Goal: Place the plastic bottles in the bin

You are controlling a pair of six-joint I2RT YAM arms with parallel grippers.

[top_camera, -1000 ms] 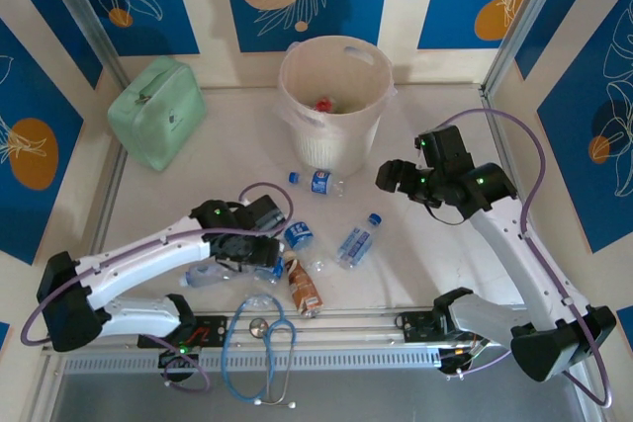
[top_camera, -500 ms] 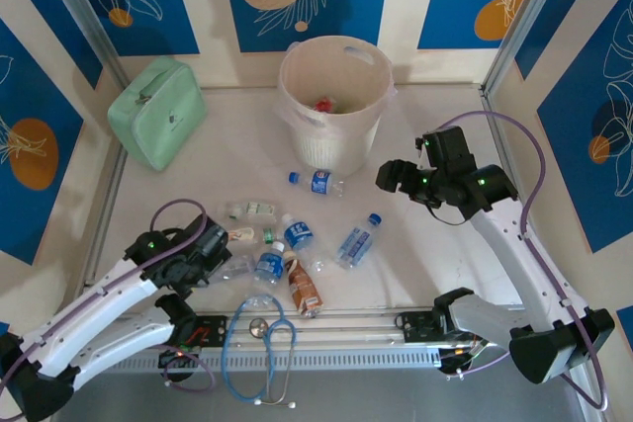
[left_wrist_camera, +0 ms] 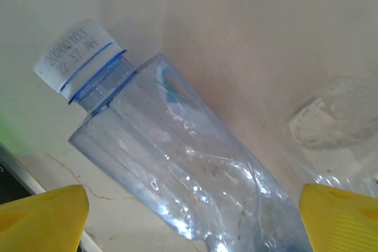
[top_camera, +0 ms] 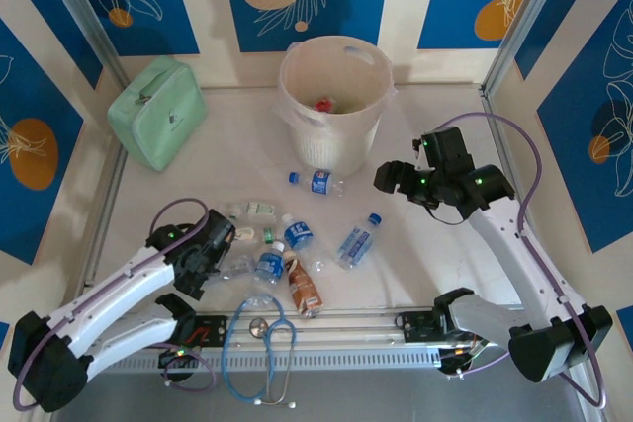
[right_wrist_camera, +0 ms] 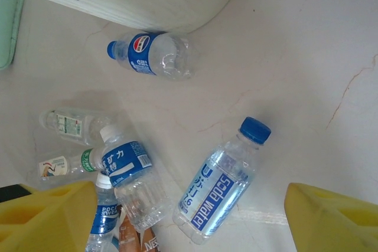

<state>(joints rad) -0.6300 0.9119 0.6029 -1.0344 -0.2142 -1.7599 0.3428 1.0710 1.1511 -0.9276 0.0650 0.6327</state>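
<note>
My left tool [left_wrist_camera: 192,215] is open. Its yellow fingertips [left_wrist_camera: 42,213] stand in the two lower corners of the left wrist view. A clear bluish plastic bottle with a white cap [left_wrist_camera: 171,157] lies on the pale table [top_camera: 227,150] between them, and they do not press it.

My right tool [right_wrist_camera: 192,216] is also open and holds nothing. In the top view it hangs at the middle right of the frame, above the table.

Below it, in the right wrist view, lie a clear bottle with a blue cap and a "soda water" label [right_wrist_camera: 221,181] and a small clear bottle with a round red-and-blue logo [right_wrist_camera: 152,54]. The second one is just beside the round cream-white ribbed plastic bin [top_camera: 331,140].

The bin stands at the upper centre of the top view. More bottles lie in a loose group at the lower centre, well apart from the bin.
</note>
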